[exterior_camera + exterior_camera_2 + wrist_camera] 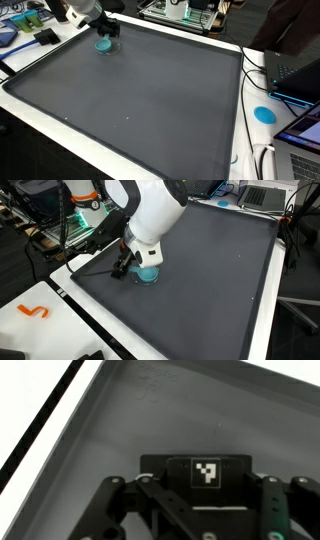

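Gripper (133, 268) poised low over a corner region of the dark mat (220, 270), directly beside and partly over a small teal cup (149, 276). Whether the jaws stand apart or together cannot be told. In both exterior views the dark finger ends show below or beside the wrist body, but too small to settle it. The wrist view shows only the widely spaced finger linkages and a marker plate (206, 472), with no teal in sight.

The teal cup (104, 45) is at the gripper's fingers, over a clear dish on the mat (150, 100) near its far corner, close to the white table border (60, 305). Contact between cup and fingers is not resolvable. The form is that of a small measuring cup with a short handle.

Handling, as judged from appearance: probably light, stiff moulded plastic, not fragile, with a smooth wall that may slip under a weak pinch and may slide on the mat if nudged sideways. The best hold is likely by the handle that sticks out from the cup.

Arm pose: the thick white links descend from the upper middle of an exterior view, and the wrist is bent steeply downward, so that the gripper (107, 35) points at a slant toward the mat.
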Tool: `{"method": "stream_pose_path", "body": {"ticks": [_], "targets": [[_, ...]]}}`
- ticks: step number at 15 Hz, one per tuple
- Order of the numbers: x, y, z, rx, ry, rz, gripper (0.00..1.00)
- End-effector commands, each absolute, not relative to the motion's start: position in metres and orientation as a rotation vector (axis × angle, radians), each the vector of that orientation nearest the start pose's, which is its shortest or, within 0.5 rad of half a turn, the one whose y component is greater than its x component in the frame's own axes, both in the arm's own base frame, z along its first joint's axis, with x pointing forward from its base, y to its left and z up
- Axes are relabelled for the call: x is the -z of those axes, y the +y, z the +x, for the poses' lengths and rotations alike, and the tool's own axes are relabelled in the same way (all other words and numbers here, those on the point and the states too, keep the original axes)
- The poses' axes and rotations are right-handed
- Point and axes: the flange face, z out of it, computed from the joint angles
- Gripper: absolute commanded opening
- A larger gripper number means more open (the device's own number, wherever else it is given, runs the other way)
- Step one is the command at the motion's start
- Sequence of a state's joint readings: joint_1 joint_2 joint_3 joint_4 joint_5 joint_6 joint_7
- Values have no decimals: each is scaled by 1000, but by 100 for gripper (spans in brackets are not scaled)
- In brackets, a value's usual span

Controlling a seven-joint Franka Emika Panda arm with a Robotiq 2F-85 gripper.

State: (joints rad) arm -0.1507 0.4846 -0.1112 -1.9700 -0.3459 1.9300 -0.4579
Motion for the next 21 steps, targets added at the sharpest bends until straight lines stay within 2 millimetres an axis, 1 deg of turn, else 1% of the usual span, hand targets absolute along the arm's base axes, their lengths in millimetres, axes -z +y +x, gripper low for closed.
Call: {"method": "stream_pose_path", "body": {"ticks": [1, 4, 7, 11, 17, 18, 21], "targets": [[-149, -171, 519, -1110, -601, -3023, 28], [-148, -179, 517, -1129, -549, -3025, 28], [-147, -179, 518, -1129, -557, -3020, 28], [-148, -169, 521, -1129, -678, -3002, 28], [-148, -162, 522, -1164, -836, -2982, 28], [-149, -164, 523, -1167, -824, -2990, 28], [-151, -174, 523, -1141, -693, -3006, 28]]}}
